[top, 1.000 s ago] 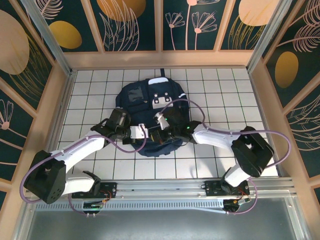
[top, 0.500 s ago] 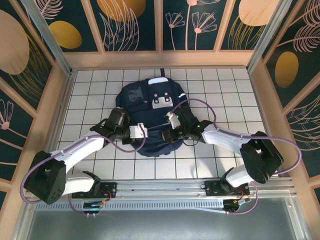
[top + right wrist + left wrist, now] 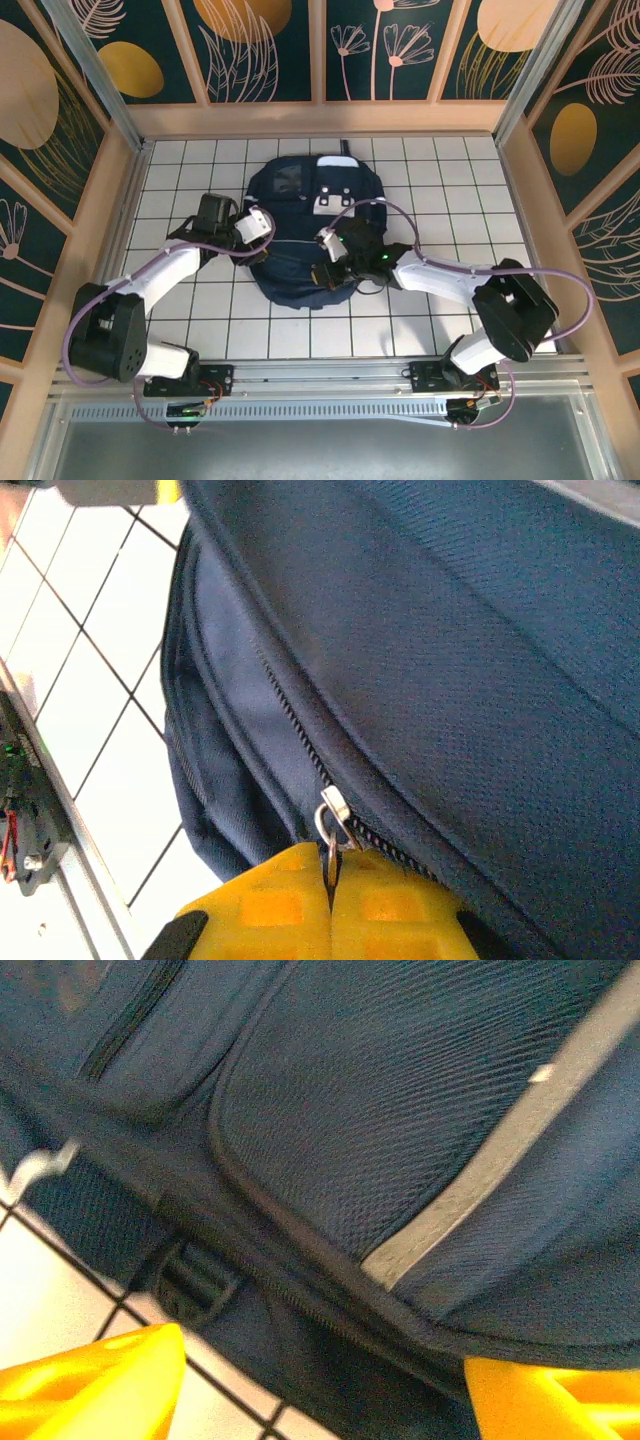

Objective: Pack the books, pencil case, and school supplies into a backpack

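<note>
Probably a lab booth: gridded tabletop point(image 3: 440, 170), leaf-printed walls point(image 3: 260, 50), aluminium rail point(image 3: 320, 372).

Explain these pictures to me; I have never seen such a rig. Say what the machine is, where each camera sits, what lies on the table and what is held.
The machine is two robot arms bolted at the table's near edge, each ending in a two-finger gripper. The overhead view looks down from above and behind them: a navy backpack lies on the white tiled table, with the left gripper at its left side and the right gripper near its lower edge. The other two views come from cameras on the wrists; the yellow shapes are each gripper's own fingers. The left gripper's fingers stand apart, holding nothing, with backpack fabric close ahead. The right gripper's fingers are pressed together on the zipper pull.
</note>
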You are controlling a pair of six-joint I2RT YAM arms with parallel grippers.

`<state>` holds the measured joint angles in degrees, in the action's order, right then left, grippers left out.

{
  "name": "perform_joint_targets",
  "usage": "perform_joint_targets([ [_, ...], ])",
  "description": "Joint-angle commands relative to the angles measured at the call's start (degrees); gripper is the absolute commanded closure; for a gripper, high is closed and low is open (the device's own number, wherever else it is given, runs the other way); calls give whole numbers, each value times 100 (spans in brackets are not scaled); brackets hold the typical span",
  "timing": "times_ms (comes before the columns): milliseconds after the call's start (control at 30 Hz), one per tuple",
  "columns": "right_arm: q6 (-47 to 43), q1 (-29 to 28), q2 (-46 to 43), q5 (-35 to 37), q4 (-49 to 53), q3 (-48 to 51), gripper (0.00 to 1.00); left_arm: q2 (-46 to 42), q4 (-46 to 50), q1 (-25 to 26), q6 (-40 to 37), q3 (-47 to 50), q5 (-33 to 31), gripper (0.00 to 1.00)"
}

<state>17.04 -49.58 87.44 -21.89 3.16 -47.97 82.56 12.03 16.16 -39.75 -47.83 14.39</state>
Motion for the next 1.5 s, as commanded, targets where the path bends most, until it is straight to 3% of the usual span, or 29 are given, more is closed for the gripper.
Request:
perform_joint_targets([
  [0,272,-407,270,-535,-460,-282,100,248,-687,-11,385,-485,70,19],
  [100,362,-490,540,-568,-587,-446,100,95,-428,-9,9,-515,1286,17],
  [167,335,-496,632,-537,-539,-554,100,-194,113,19,-962,-297,2323,17],
  [200,303,-494,633,-515,-512,-594,100,-315,339,66,-1423,-152,2408,17],
  [300,189,-488,604,-474,-348,-668,100,-586,900,185,-2057,235,1896,19],
  [367,128,-465,540,-457,-222,-667,100,-922,793,423,-2129,546,1433,18],
  [533,124,-452,319,-454,-111,-556,100,-920,973,749,-2072,410,1262,22],
  [633,133,-448,215,-452,-65,-485,100,-623,910,989,-2070,222,1136,30],
  [833,156,-434,24,-327,2,-343,100,18,513,1695,-1921,-113,1398,41],
  [900,190,-428,-20,-303,-4,-289,100,260,517,1837,-1855,-246,1384,51],
  [1067,332,-422,-219,-268,-41,-101,100,611,813,1873,-1892,-458,1269,100],
  [1467,316,-45,-966,268,380,675,100,4,551,1857,-2035,49,1128,100],
])
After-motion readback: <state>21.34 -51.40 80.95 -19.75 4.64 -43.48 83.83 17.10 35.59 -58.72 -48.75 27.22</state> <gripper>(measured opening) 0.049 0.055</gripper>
